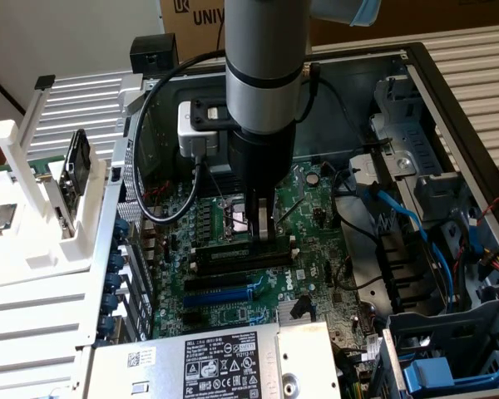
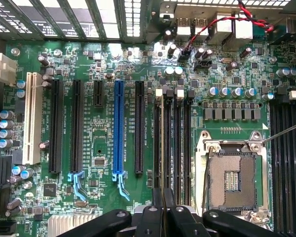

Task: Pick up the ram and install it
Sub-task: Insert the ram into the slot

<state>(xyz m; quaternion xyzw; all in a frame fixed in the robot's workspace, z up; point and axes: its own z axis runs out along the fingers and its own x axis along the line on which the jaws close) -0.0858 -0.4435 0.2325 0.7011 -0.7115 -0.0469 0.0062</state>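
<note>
Jaws closed, just above mobo mem slots (image 2: 166,138).

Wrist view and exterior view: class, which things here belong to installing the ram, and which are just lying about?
Belongs to the job:
tool
memory slots
motherboard

Just lying about:
empty processor socket
blue expansion slot
blue cables
white parts rack

Black cable loop (image 1: 141,150) close beside claw (image 1: 263,234); motherboard (image 1: 233,291) open.
</note>
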